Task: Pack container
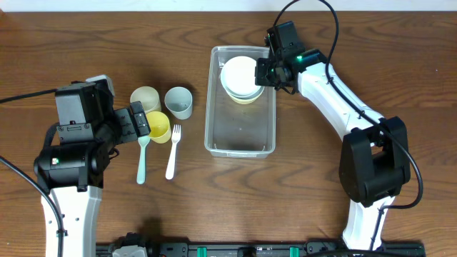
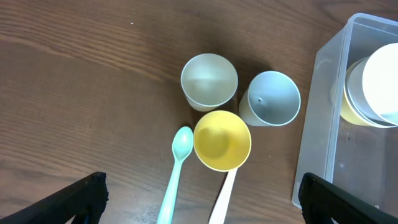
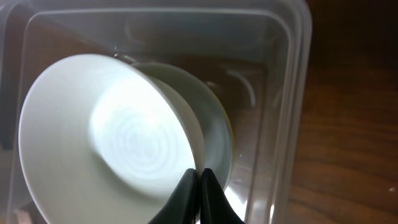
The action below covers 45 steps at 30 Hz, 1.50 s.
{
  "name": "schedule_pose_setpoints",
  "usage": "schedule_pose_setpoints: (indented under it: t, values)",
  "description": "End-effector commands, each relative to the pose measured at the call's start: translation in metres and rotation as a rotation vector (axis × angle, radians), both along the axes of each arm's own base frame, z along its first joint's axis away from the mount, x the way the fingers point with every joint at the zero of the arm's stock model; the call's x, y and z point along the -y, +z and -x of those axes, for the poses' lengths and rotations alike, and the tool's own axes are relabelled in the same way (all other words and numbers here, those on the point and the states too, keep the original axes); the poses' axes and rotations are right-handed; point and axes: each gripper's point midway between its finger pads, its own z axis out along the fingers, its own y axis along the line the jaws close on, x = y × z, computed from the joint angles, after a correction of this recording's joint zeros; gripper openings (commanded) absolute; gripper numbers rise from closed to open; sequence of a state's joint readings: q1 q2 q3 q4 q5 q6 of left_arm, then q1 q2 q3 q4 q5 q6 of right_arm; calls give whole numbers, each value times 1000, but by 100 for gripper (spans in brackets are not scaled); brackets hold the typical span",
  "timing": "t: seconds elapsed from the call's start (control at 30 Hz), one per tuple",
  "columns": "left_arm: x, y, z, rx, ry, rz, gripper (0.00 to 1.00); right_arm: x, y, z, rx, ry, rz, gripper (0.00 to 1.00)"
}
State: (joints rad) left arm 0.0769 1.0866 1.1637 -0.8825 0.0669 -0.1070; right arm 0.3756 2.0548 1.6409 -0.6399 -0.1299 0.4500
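The container is a clear rectangular tub in the middle of the table. At its far end sits a stack of bowls, with a white bowl tilted on top and a yellow one showing underneath. My right gripper is shut on the white bowl's right rim. In the right wrist view the fingers pinch the rim of the white bowl just inside the container wall. My left gripper hangs open above the yellow cup, holding nothing.
Left of the tub stand a cream cup, a pale blue cup and a yellow cup. A mint spoon and a white fork lie in front of them.
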Motion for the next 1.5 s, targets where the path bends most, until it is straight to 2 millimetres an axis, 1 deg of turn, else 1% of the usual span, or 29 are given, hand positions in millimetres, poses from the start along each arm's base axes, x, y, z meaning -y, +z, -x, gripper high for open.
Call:
schedule_pose_setpoints:
  t: [0.0,0.03,0.07,0.1,0.13,0.2,0.23,0.3,0.47,0.5,0.53,0.6,0.67,0.77,0.83,0.93,0.97,1.0,1.03,1.07,1.1,1.17,1.2,1.23,1.27,1.3,1.33,1.4,1.47]
  values:
    - [-4,9,-2,21,6,-20,98,-10,10,0,-11,-19,-49,7]
    - [-4,9,-2,21,7,-20,98,-10,11,0,-11,-20,-48,10]
    - [-4,9,-2,21,7,-20,98,-10,12,0,-11,-19,-48,17]
    - [-4,9,-2,21,6,-20,98,-10,13,0,-11,-20,-46,20]
    - [-4,9,-2,21,7,-20,98,-8,15,-1,-8,-26,-37,22]
    - [-4,9,-2,21,7,-20,98,-7,20,-2,2,-28,-26,30]
    - [-4,9,-2,21,7,-20,98,-7,25,-3,13,-19,-25,31]
    - [-4,9,-2,21,7,-20,98,-8,39,-4,46,5,-25,35]
    - [-4,9,-2,21,7,-20,98,-7,90,-2,147,22,-56,36]
    - [-4,9,-2,21,7,-20,98,-7,99,-1,162,22,-62,36]
    - [-4,9,-2,21,7,-20,98,-5,107,3,170,22,-66,39]
    - [-4,9,-2,21,7,-20,98,-1,113,14,152,22,-58,40]
    - [-4,9,-2,21,7,-20,98,6,107,31,82,23,-31,43]
    - [-4,9,-2,21,7,-20,98,17,85,65,-77,32,25,46]
    - [-4,9,-2,21,6,-20,98,20,75,79,-131,52,59,47]
    - [-4,9,-2,21,7,-20,98,17,65,91,-159,105,88,48]
    - [-4,9,-2,21,6,-20,98,14,63,93,-159,123,91,48]
    - [-4,9,-2,21,7,-20,98,7,63,96,-155,168,84,47]
    - [-4,9,-2,21,7,-20,98,0,63,98,-147,210,76,42]
    - [-4,9,-2,21,7,-20,98,-7,64,101,-142,238,72,34]
    - [-4,9,-2,21,7,-20,98,-11,64,103,-136,250,77,27]
    - [-4,9,-2,21,7,-20,98,-12,63,101,-118,232,111,26]
    - [-4,9,-2,21,7,-20,98,-5,62,98,-108,173,157,26]
    - [-4,9,-2,21,7,-20,98,5,61,93,-96,105,205,28]
    - [-4,9,-2,21,7,-20,98,20,61,86,-73,12,267,38]
    - [-4,9,-2,21,7,-20,98,27,61,82,-57,-35,295,43]
    - [-4,9,-2,21,7,-20,98,31,62,78,-44,-58,307,44]
    - [-4,9,-2,21,7,-20,98,33,58,73,-40,-68,301,45]
    - [-4,9,-2,21,6,-20,98,33,49,70,-64,-68,291,46]
